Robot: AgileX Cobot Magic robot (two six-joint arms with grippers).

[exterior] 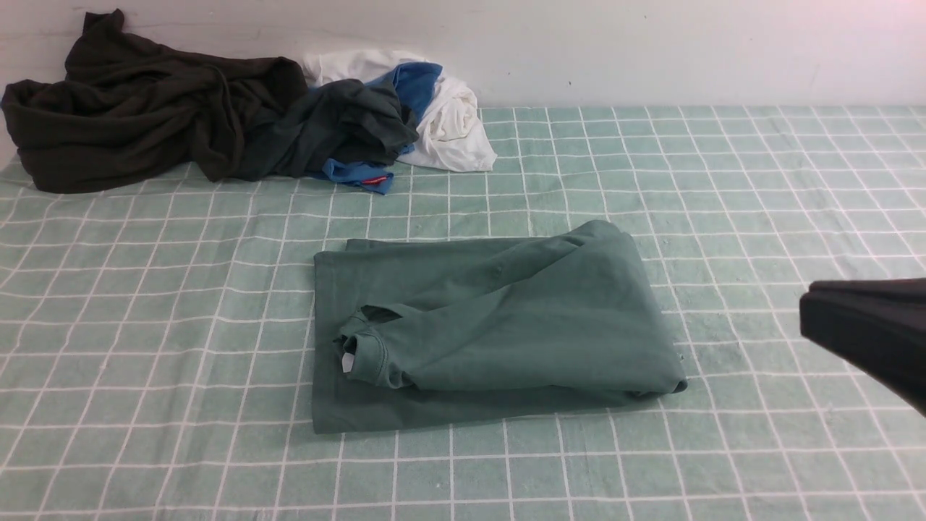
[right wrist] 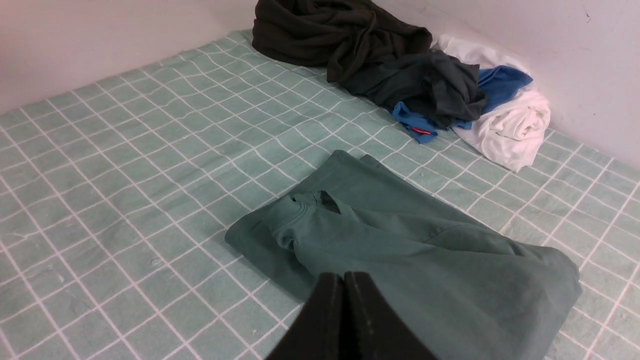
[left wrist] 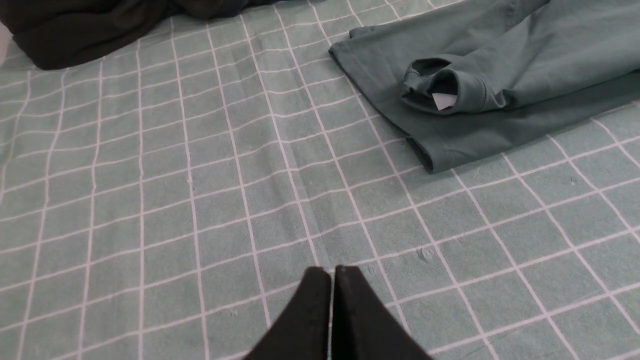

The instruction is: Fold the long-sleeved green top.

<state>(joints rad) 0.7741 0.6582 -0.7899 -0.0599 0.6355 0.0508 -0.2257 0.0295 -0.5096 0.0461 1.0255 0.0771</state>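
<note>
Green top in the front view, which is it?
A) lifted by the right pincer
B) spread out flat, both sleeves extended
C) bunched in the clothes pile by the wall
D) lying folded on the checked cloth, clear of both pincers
D: the green long-sleeved top lies folded on the checked cloth. The right pincer is shut and off to its side, and the left pincer is shut over bare cloth.

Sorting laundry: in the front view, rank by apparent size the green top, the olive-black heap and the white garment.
1. Folded sage-green jersey top; nearer the camera, so unsure.
2. Crumpled olive-black garment.
3. Crumpled white garment.
</note>
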